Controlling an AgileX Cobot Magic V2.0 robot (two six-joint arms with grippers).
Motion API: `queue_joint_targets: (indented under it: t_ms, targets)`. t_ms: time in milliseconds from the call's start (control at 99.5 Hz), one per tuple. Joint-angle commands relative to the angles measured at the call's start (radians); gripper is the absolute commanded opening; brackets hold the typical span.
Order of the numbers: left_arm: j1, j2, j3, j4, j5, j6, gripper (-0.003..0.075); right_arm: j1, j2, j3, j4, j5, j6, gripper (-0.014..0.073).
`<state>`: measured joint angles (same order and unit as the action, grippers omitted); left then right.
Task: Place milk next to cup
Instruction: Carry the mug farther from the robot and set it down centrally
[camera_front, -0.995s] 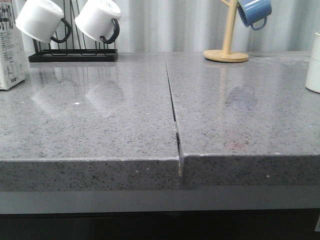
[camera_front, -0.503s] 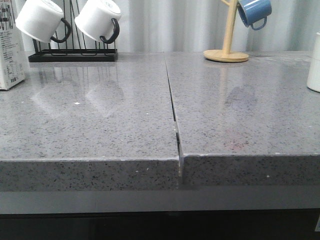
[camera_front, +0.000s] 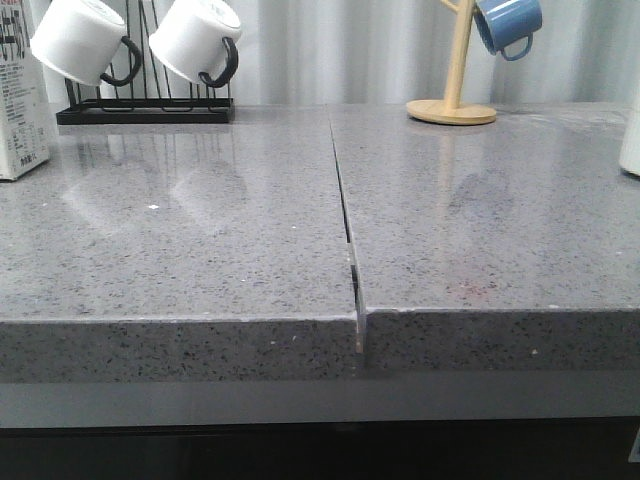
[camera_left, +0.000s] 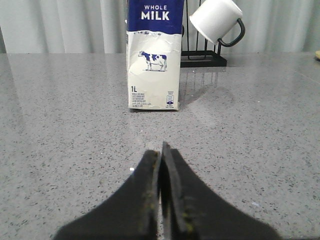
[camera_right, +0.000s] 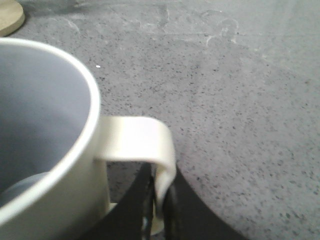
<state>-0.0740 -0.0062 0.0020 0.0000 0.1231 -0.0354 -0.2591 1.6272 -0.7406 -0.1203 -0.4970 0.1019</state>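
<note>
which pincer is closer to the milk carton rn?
Left. The left pincer sits shut on the counter side facing the milk carton, a gap between them. The right pincer is clamped on the cup handle, across the counter.

Countertop (camera_front: 200, 250): grey speckled stone, glossy, in 2 slabs.
Seam (camera_front: 345, 215): a dark gap running front to back between the 2 slabs; the edges look slightly uneven at the front lip.
Black wire rack (camera_front: 145, 108): at the rear of the left slab, far from the front edge.
White mugs (camera_front: 75, 42): 2 of them with black handles, hung tilted on the rack; 1 also shows in the left wrist view.
Wooden mug tree (camera_front: 455, 95): round pale base on the right slab, upright post.
Blue mug (camera_front: 508, 24): hanging tilted from the tree, handle down.
Backdrop (camera_front: 330, 50): pale, vertically pleated curtain behind everything.
</note>
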Motion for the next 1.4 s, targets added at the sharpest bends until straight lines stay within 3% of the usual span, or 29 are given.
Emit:
queue_joint_targets:
  t_ms: [0, 342, 543, 865, 1387]
  targets:
    - [0.007, -0.031, 0.040, -0.012, -0.083, -0.005, -0.0021, 0.019, -0.064, -0.030, -0.007, -0.094, 0.005, -0.0050]
    - [0.007, -0.031, 0.040, -0.012, -0.083, -0.005, -0.0021, 0.233, -0.139, -0.041, 0.003, -0.079, 0.004, -0.0048]
    - [0.007, -0.031, 0.040, -0.012, -0.083, -0.005, -0.0021, 0.386, -0.135, -0.113, 0.045, 0.017, 0.004, -0.0048]
    - [0.007, -0.031, 0.040, -0.012, -0.083, -0.005, -0.0021, 0.575, -0.057, -0.210, 0.083, 0.031, 0.004, -0.0048]
    - [0.007, -0.031, 0.040, -0.012, -0.083, -0.005, -0.0021, 0.627, 0.087, -0.259, 0.085, 0.011, 0.004, -0.0048]
